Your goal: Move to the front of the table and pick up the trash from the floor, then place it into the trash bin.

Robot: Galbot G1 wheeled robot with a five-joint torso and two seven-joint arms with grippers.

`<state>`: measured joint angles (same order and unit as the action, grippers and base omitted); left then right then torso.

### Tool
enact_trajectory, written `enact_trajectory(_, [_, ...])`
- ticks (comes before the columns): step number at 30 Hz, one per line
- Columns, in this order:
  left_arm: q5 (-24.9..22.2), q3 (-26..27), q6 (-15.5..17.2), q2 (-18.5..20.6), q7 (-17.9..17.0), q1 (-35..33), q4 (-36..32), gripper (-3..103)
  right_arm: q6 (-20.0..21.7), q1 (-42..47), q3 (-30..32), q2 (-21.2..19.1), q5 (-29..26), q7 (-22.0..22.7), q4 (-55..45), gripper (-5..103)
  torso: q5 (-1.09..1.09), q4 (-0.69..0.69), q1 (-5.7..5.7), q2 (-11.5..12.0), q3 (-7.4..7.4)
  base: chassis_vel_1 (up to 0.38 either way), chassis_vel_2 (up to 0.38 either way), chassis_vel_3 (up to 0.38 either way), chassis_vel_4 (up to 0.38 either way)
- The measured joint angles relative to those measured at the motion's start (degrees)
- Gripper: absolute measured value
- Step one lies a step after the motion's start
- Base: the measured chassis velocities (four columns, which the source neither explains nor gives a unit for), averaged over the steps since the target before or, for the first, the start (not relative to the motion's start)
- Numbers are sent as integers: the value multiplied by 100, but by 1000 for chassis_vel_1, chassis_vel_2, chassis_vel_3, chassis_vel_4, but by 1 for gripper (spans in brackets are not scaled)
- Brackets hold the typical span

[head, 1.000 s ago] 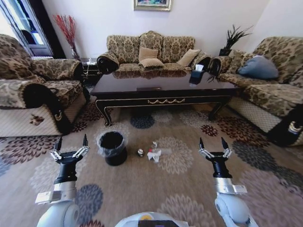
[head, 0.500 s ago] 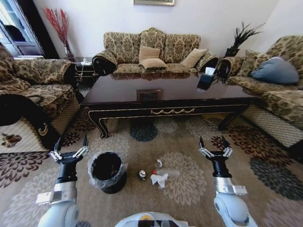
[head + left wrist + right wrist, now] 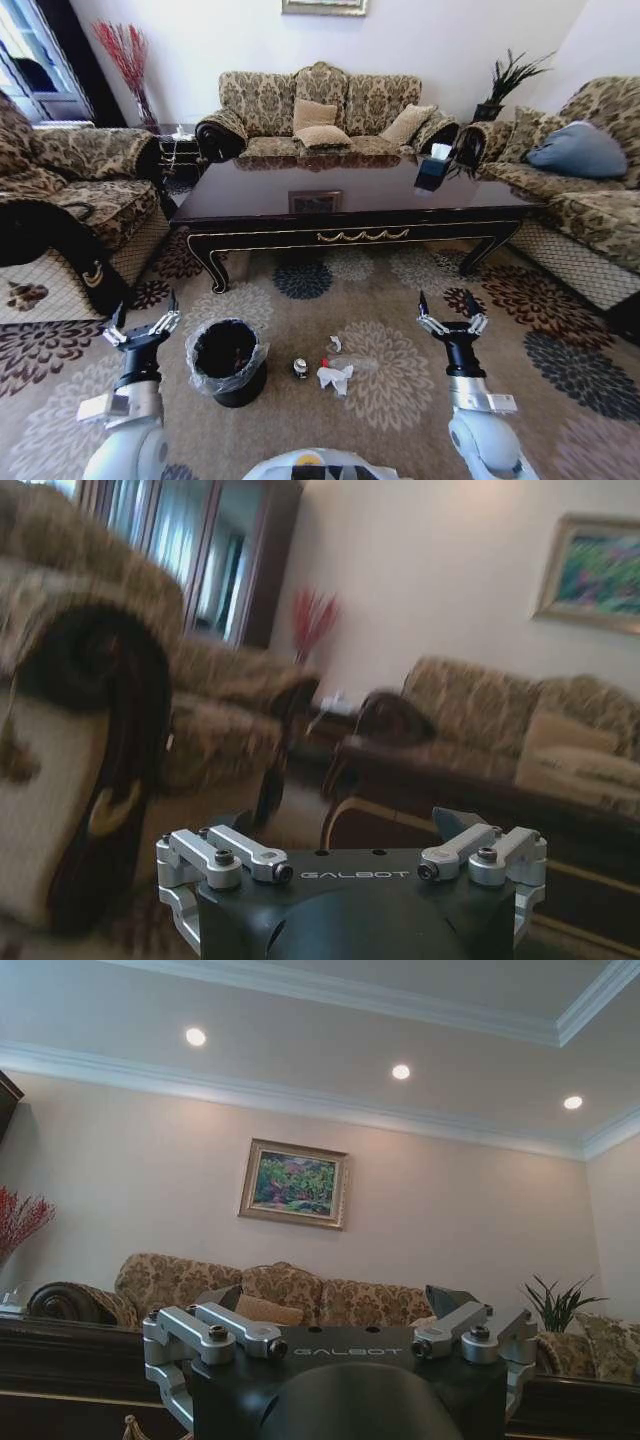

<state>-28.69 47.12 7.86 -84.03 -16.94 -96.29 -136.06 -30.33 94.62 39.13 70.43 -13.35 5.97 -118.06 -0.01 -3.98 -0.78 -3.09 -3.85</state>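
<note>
We stand on the patterned carpet with the table [image 3: 350, 205] across our front, its gold-trimmed apron facing us and open floor between. The trash bin [image 3: 228, 360] sits on that floor toward our left; just beside it lie the small can [image 3: 299, 368], the crumpled tissue [image 3: 334, 377] and the clear bottle [image 3: 350, 364]. Our left gripper [image 3: 140, 318] and right gripper [image 3: 446, 310] point forward at either side, fingers spread, holding nothing.
</note>
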Motion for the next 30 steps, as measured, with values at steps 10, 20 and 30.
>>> enact_trajectory(10, [-2420, 113, 2992, 635, -2429, 559, 51, 100, 0, -27, -103, 20, 42, 4, 56, 100, 0, -1, -1, 0, 0, 0, 0, 0, 0])
enact_trajectory(20, [-2571, -171, 3223, 839, -2436, 963, 1015, 100, -10, -10, -134, 38, 70, 9, 85, 100, 1, -1, -1, 1, 0, 0, 0, 0, 0])
enact_trajectory(30, [-2745, -479, 3072, 792, -2201, 1200, 1710, 100, -13, 7, -203, 81, 119, 15, 101, 100, 1, -1, -1, 1, 0, 0, 0, 0, 0])
